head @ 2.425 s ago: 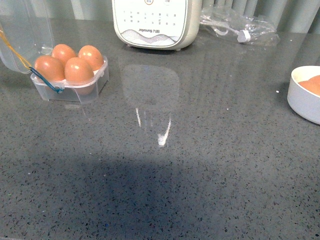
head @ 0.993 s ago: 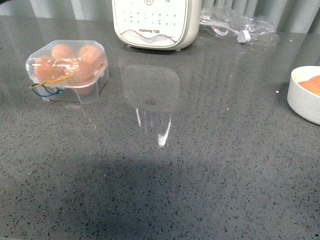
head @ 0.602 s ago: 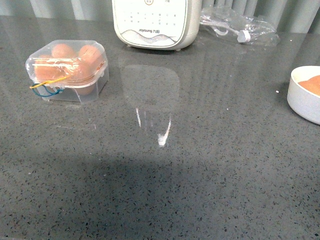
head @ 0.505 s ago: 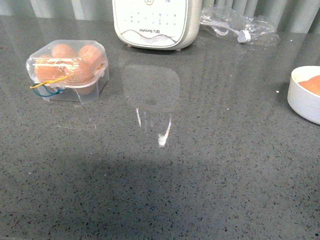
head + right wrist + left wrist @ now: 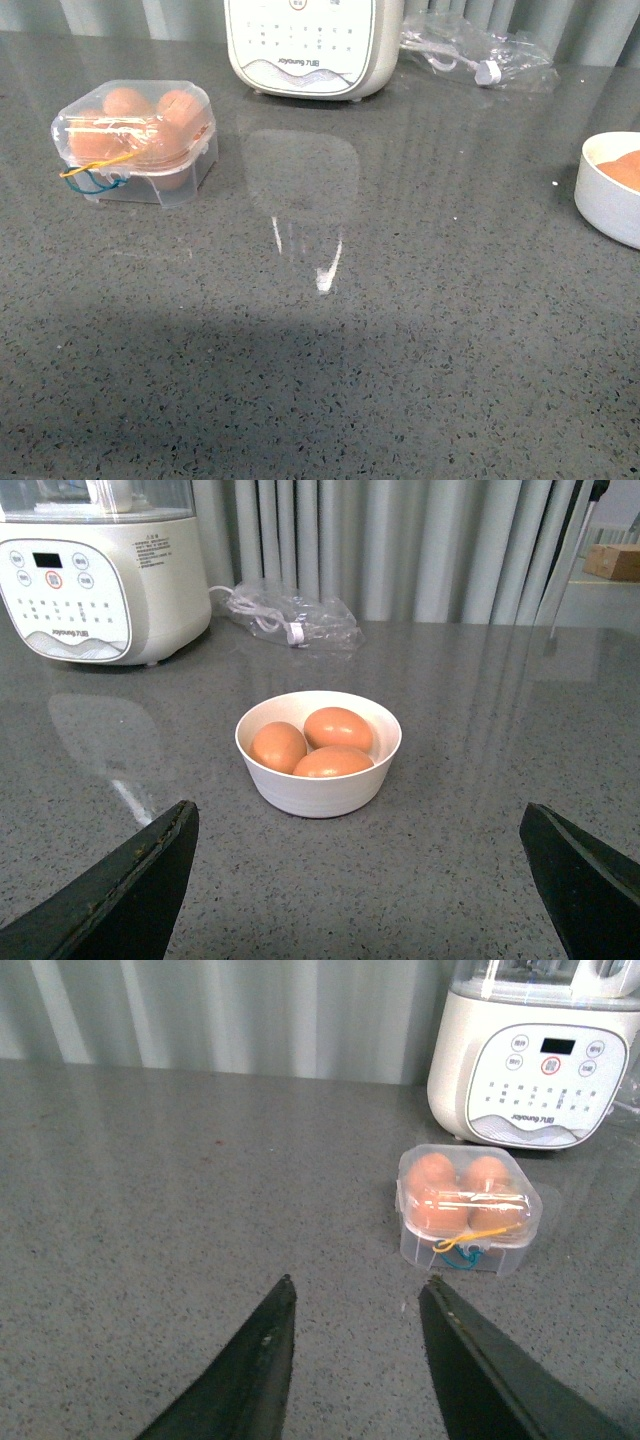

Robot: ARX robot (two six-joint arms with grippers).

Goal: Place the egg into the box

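The egg case (image 5: 468, 1210) sits lidded with four eggs (image 5: 431, 1172), so filling looks done. Left claw (image 5: 355, 1295) narrowly parted, right claw (image 5: 355, 830) wide, both empty; retreat remains.

Speckled grey stone countertop (image 5: 420, 330), glossy reflections, pale pleated curtains (image 5: 420, 550)

The box (image 5: 133, 140) sat at the countertop's (image 5: 330, 350) left, eggs (image 5: 140, 122) inside; a bowl (image 5: 606, 203) lay far right, an appliance (image 5: 313, 45) behind.
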